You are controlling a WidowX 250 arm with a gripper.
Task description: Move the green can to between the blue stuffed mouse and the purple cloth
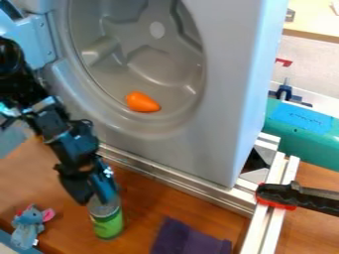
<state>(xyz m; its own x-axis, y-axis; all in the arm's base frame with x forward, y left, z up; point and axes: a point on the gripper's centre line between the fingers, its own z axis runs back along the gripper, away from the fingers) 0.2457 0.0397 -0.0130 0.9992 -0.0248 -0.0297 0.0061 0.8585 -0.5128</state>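
Observation:
The black gripper (94,200) hangs at the lower left, pointing down at the top of a green can (108,224) with a silvery upper rim. It overlaps the can's top in the view; whether they touch is unclear. The can stands upright on the brown wooden surface. A grey-blue plush toy with pink ears (28,227) lies left of the can. To the right is a folded dark purple cloth (187,240). An orange, rounded, tapering object (142,102) rests low inside the round hollow of a large grey appliance-like body (198,144).
Metal rails (179,184) run along the foot of the grey body and meet others at the right. A black and red clamp (277,195) sits on the right-hand rails. A teal container (308,136) with a blue label stands behind them, beside the grey body.

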